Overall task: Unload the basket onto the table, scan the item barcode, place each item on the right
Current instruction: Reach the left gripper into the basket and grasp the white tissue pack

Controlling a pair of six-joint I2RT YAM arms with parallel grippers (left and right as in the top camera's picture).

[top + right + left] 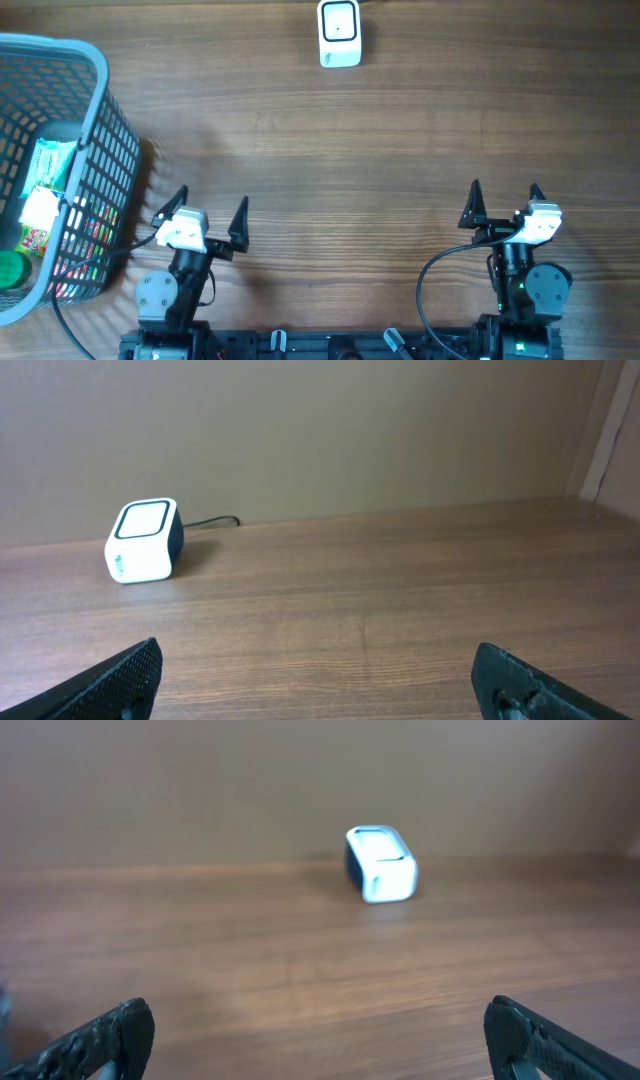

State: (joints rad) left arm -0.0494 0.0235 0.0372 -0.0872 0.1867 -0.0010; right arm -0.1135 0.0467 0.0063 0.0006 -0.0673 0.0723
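Observation:
A white barcode scanner (339, 33) with a dark window stands at the far edge of the wooden table; it also shows in the left wrist view (381, 864) and the right wrist view (145, 540). Items (48, 200) lie packed in a blue-grey wire basket (105, 150) at the left: a green-and-white packet, a white box, a green lid. My left gripper (210, 212) sits open near the front edge, just right of the basket, with nothing between its fingers. On the right, my right gripper (505, 205) is open and empty too.
A dark cable (212, 521) runs from the scanner toward the back wall. Bare wood table (340, 170) stretches between both grippers and the scanner. The basket's right wall stands close to the left arm.

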